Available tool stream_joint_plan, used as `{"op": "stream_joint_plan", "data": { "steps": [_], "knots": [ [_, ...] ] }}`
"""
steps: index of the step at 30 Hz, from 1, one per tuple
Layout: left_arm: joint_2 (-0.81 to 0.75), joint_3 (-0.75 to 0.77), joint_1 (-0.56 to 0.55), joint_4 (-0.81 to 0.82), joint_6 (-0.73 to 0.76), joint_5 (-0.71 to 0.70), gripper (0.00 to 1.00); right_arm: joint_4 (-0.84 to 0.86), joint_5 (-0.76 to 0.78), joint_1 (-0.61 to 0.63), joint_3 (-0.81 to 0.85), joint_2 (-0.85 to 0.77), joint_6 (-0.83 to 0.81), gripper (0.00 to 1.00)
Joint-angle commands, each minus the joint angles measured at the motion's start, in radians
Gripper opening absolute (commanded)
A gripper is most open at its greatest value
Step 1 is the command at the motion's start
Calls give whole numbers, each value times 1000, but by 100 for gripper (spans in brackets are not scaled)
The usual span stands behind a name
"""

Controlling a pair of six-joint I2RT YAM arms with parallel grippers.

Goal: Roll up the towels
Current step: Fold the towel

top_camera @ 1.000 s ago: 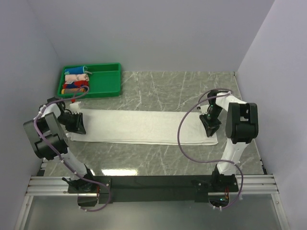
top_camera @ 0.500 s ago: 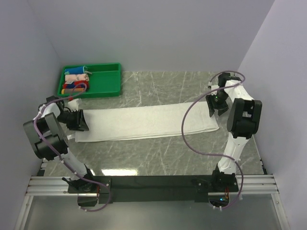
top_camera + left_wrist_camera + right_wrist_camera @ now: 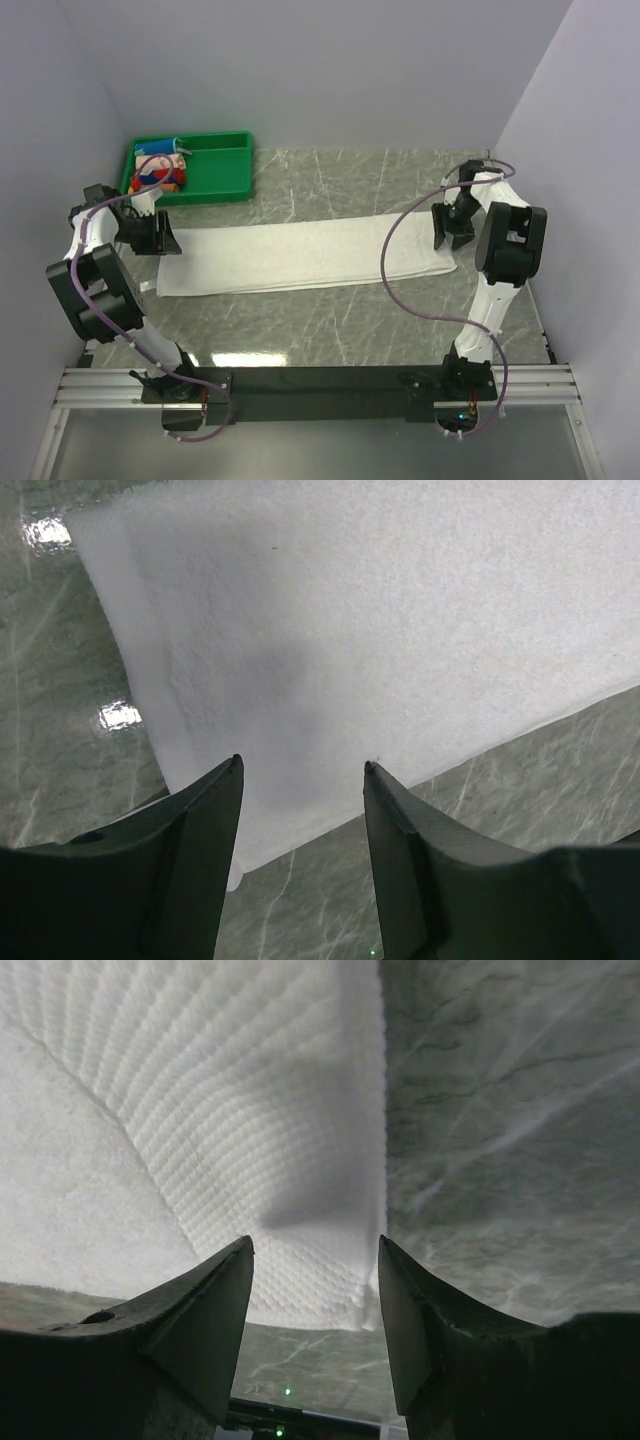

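The large white towel point(image 3: 300, 255) lies flat as a long folded strip across the marble table. My left gripper point(image 3: 160, 238) is open over the towel's left end; in the left wrist view the towel point(image 3: 380, 630) fills the space beyond the open fingers point(image 3: 300, 765), nothing between them. My right gripper point(image 3: 450, 232) is open over the towel's right end; the right wrist view shows the waffle-textured towel point(image 3: 230, 1130) and its right edge between the spread fingers point(image 3: 315, 1245).
A green tray point(image 3: 215, 172) with small colourful rolled cloths point(image 3: 160, 170) stands at the back left, just behind my left gripper. Grey walls close in on the left, right and back. A purple cable loops over the towel's right part point(image 3: 395, 250).
The towel has been pulled to a narrower strip and its right end shifted back. My right gripper moved from the near right corner back along the right end. My left gripper moved back a little.
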Motion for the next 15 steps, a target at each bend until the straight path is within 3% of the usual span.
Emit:
{"op": "stream_joint_plan", "data": {
  "steps": [1,11,15],
  "knots": [
    [-31,32,-3,-7,-16,24,57,54,26,35,-53,11,33,60],
    [-19,108,-5,-34,-50,58,57,52,106,91,-79,72,84,46],
    [-17,107,-3,-48,-32,52,56,37,58,73,-55,-9,55,52]
  ]
}}
